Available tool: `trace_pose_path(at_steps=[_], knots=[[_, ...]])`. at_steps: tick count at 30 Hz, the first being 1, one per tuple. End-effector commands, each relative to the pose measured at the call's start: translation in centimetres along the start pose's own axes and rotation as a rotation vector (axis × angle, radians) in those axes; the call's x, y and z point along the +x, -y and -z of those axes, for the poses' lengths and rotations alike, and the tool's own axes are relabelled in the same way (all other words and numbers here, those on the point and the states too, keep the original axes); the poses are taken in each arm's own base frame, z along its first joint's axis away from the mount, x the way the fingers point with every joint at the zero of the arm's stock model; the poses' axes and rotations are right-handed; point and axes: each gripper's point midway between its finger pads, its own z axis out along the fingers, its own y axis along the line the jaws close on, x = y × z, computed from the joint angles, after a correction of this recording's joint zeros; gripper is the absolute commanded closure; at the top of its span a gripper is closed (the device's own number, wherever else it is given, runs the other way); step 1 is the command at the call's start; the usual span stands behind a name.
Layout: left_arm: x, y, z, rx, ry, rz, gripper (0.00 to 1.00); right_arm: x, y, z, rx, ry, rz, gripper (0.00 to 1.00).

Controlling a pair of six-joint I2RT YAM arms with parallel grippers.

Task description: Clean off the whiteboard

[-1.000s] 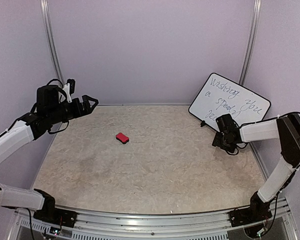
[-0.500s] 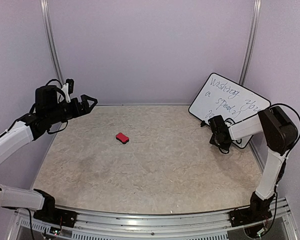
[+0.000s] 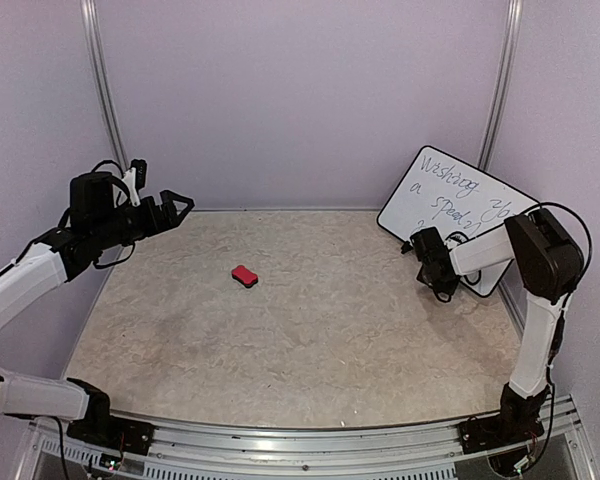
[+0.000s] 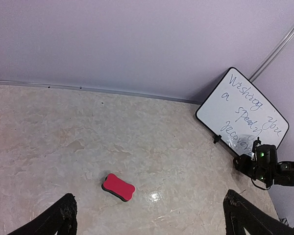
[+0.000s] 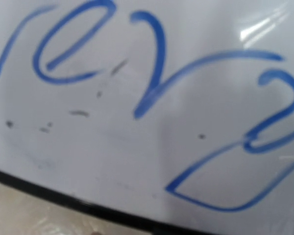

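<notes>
The whiteboard [image 3: 467, 203] leans tilted in the back right corner, with blue handwriting on it; it also shows in the left wrist view [image 4: 243, 111]. It fills the right wrist view [image 5: 137, 132], very close, with its black rim along the bottom. My right gripper [image 3: 432, 262] is low against the board's lower left edge; its fingers do not show. A small red eraser [image 3: 244, 275] lies on the table's middle left, also seen in the left wrist view [image 4: 118, 187]. My left gripper [image 3: 180, 203] is open and empty, held high at the far left, well away from the eraser.
The tabletop [image 3: 300, 320] is pale marbled. Purple walls close in the back and both sides, with metal posts [image 3: 102, 100] at the back corners. The right arm's elbow [image 3: 545, 250] stands raised by the right wall.
My right gripper has moved left and farther back, along the board's lower edge, and its elbow has risen. The left arm, the eraser and the board have not moved.
</notes>
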Motion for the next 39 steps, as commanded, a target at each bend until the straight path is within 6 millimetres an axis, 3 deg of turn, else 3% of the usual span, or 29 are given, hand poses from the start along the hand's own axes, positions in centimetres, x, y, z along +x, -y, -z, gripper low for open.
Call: trace_pose_path(at_steps=[1,11,18,27,34,39], knots=[[-0.6,0.2,0.3,0.019,0.028,-0.003,0.01,-0.4,0.9,-0.8,0.054,0.003,-0.010,0.52],[-0.5,0.0,0.2,0.026,0.024,0.005,0.01,-0.9,1.1,-1.6,0.065,-0.011,-0.022,0.69],[-0.5,-0.1,0.2,0.023,0.025,0.008,0.01,-0.9,1.0,-1.7,0.064,-0.014,-0.013,1.00],[-0.7,-0.2,0.2,0.029,0.029,0.015,0.01,-0.2,0.4,-0.7,0.035,-0.005,0.047,1.00],[-0.8,-0.4,0.3,0.031,0.033,0.021,0.01,0.8,-3.6,1.6,-0.114,0.037,0.198,1.00],[-1.0,-0.5,0.5,0.024,0.042,0.020,0.01,2.2,-4.7,2.2,-0.189,0.012,0.254,1.00]])
